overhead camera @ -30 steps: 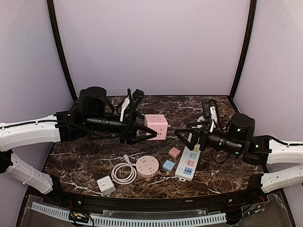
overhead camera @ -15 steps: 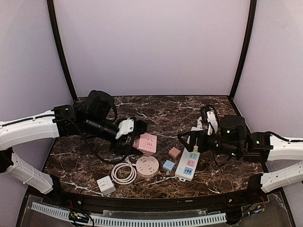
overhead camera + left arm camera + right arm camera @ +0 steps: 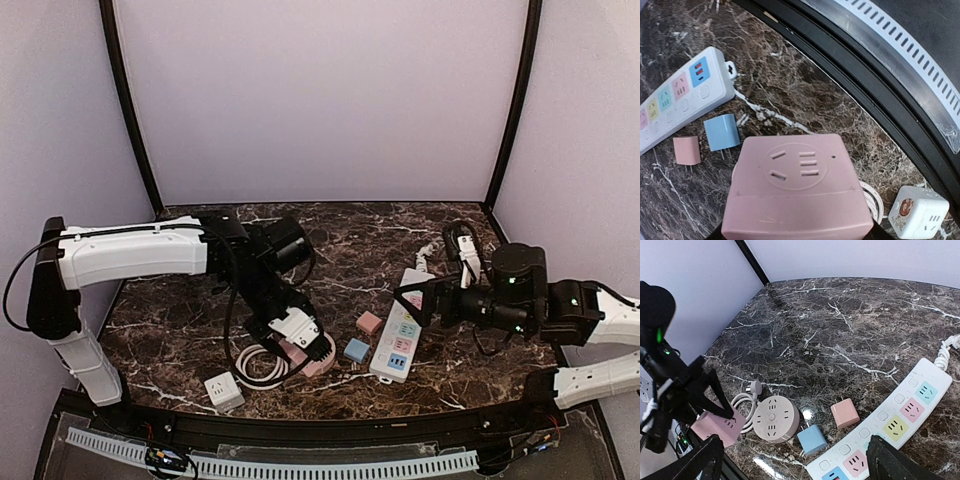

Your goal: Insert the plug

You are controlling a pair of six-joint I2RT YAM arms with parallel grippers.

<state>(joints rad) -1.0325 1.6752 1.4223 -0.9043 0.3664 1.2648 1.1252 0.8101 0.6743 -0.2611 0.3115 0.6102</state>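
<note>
My left gripper (image 3: 298,340) is shut on the pink cube socket (image 3: 797,190) and holds it low near the table's front edge, over the white coiled cable (image 3: 255,366). Its fingers are hidden behind the cube in the left wrist view. The pink round socket (image 3: 774,418) lies just right of the cube. A blue plug (image 3: 812,438) and a pink plug (image 3: 845,413) lie prongs up-left between the round socket and the white power strip (image 3: 890,432). My right gripper (image 3: 415,300) is open and empty, hovering above the power strip (image 3: 400,335).
A white cube socket (image 3: 223,390) stands at the front left, also in the left wrist view (image 3: 917,217). The black table rim (image 3: 880,100) and a white slotted strip run close past the pink cube. The power strip's coiled cord (image 3: 455,250) lies at the back right.
My left arm has swung from the back of the table down to the front, carrying the pink cube next to the round socket. My right gripper has drawn back slightly to the right.
</note>
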